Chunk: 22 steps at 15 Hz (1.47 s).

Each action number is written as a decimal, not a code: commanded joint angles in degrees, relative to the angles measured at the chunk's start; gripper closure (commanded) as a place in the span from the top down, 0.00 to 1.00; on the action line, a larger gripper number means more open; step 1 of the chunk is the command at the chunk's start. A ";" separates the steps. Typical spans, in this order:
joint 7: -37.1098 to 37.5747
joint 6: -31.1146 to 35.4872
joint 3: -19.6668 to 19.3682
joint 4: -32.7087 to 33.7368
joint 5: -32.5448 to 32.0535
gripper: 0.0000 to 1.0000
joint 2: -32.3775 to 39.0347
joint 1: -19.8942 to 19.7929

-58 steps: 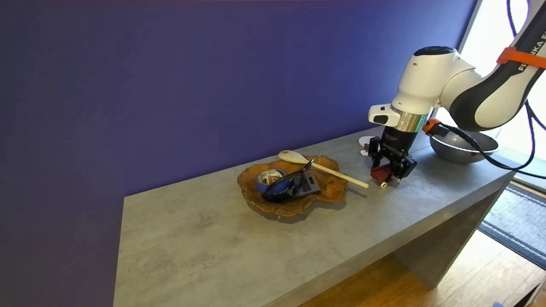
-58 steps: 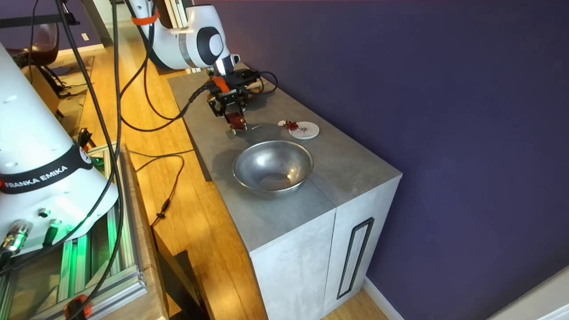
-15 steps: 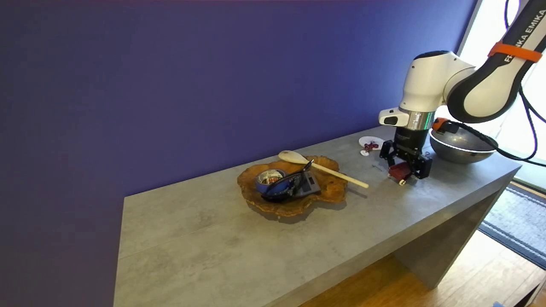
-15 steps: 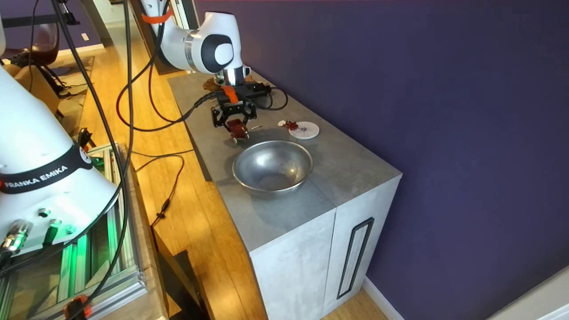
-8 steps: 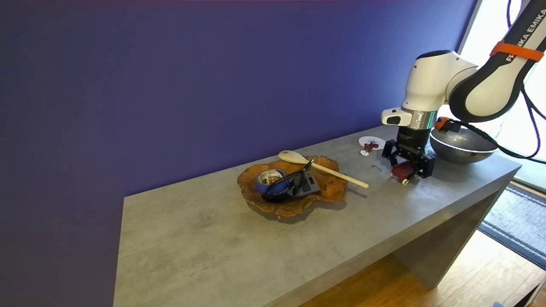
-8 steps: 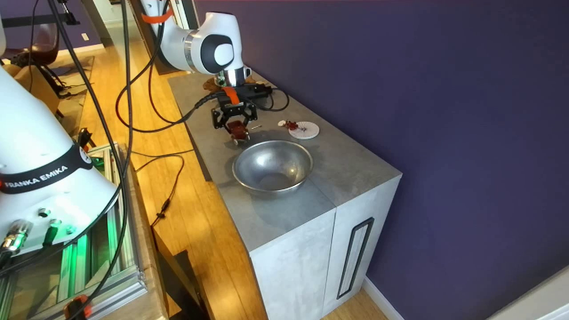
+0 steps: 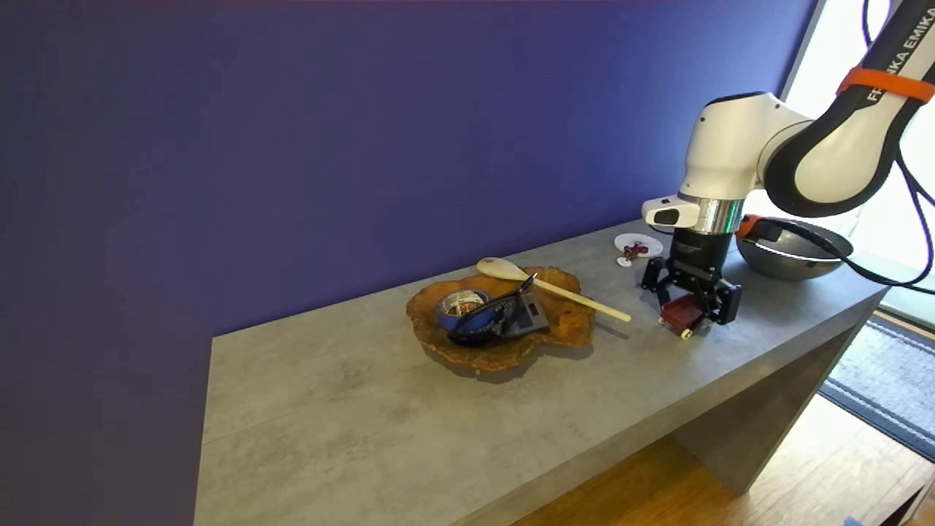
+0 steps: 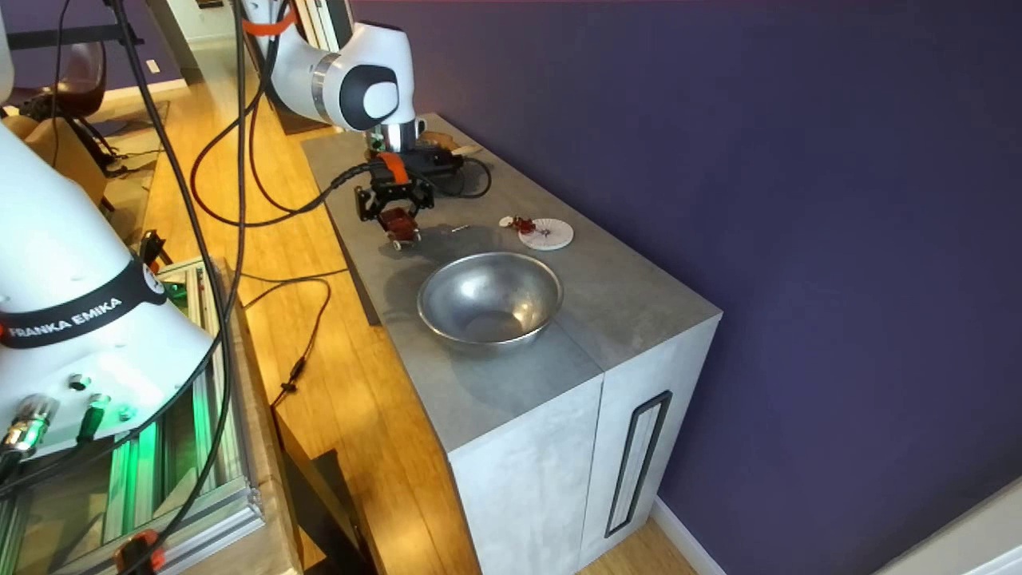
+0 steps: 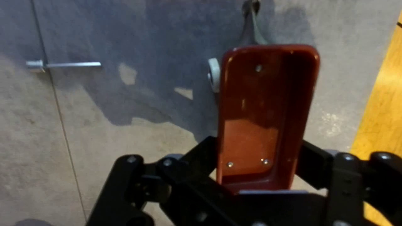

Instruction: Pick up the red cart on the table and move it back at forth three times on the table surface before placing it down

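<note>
The red cart [image 7: 682, 314] is a small open red box with white wheels. It also shows in an exterior view [image 8: 399, 224] and in the wrist view [image 9: 267, 94], where a white wheel shows on its left and a handle sticks out at the top. My gripper [image 7: 691, 302] is shut on the cart, one finger against each long side, as the wrist view shows [image 9: 259, 163]. The cart is held low over the grey table [image 7: 409, 416]. I cannot tell whether its wheels touch the surface. Its underside is hidden.
A metal bowl [image 8: 491, 307] stands near the cart. A wooden tray [image 7: 504, 358] holds tape, a dark strapped item and a wooden spoon [image 7: 577, 296]. A white dish [image 8: 551, 235] with small red parts lies near the wall. A thin metal pin [image 9: 72, 65] lies on the table.
The cart, held throughout, first moved away from the tray toward the bowl. In the last half second it moved back from the bowl and toward the table's front edge.
</note>
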 commanded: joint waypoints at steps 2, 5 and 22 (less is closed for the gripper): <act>-1.65 -0.38 2.66 1.32 2.46 0.31 3.44 0.48; -1.01 -0.68 1.89 2.58 1.42 0.31 4.09 1.96; -8.77 1.09 -4.33 -1.63 0.36 0.31 3.11 -4.15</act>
